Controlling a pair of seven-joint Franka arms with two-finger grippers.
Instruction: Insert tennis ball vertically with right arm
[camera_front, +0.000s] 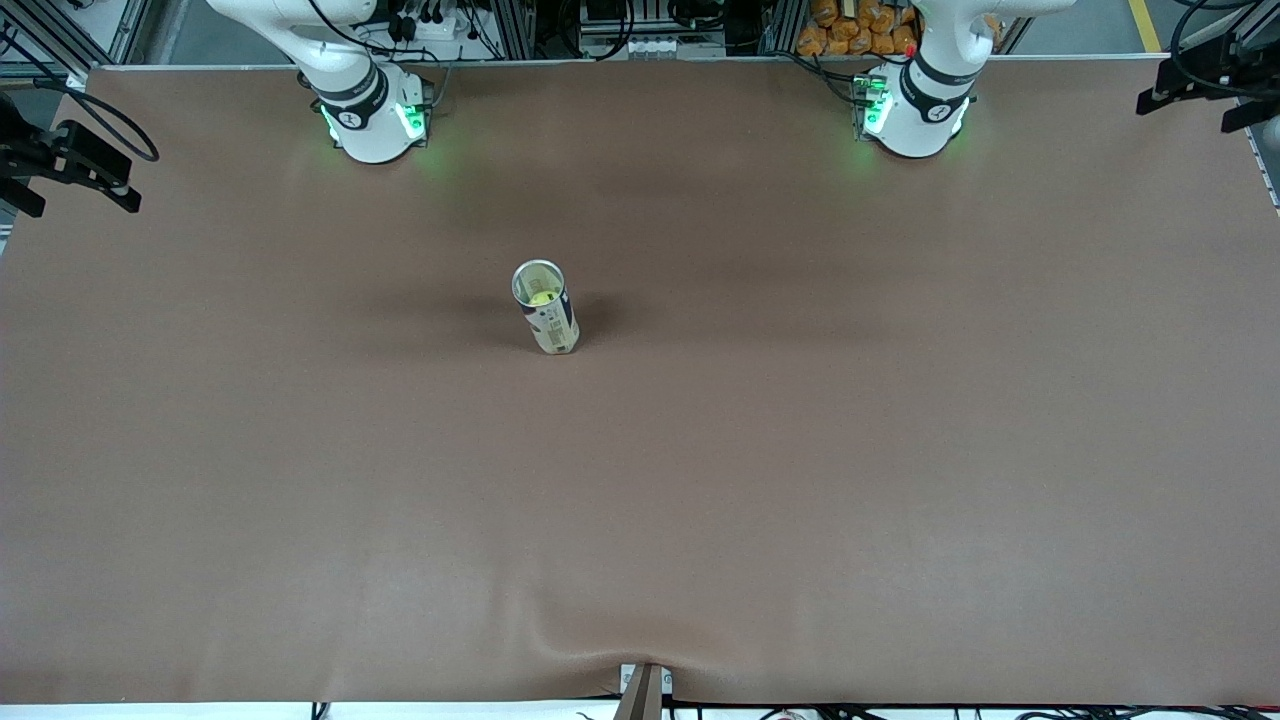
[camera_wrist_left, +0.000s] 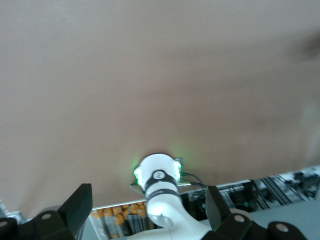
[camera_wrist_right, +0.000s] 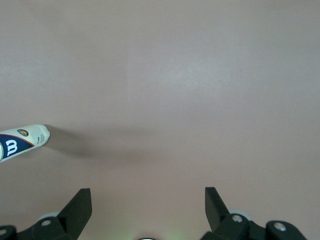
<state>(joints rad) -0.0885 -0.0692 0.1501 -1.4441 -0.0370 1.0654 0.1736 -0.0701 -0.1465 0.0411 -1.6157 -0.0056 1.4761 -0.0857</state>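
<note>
A white tennis ball can (camera_front: 546, 308) stands upright on the brown table, about midway between the two arms' ends. Its mouth is open, and a yellow tennis ball (camera_front: 541, 297) shows inside it. In the right wrist view the can (camera_wrist_right: 22, 140) pokes in at the picture's edge, well apart from the right gripper (camera_wrist_right: 148, 200), which is open, empty and high over bare table. The left gripper (camera_wrist_left: 149, 202) is also open and empty, held up well to the side of the left arm's own base (camera_wrist_left: 157, 175). Both grippers show in the front view.
The two white arm bases (camera_front: 372, 115) (camera_front: 915, 110) stand along the table's edge farthest from the front camera. The black grippers hang over both ends of the table. The brown cloth (camera_front: 640, 500) has a wrinkle (camera_front: 640, 650) at its nearest edge.
</note>
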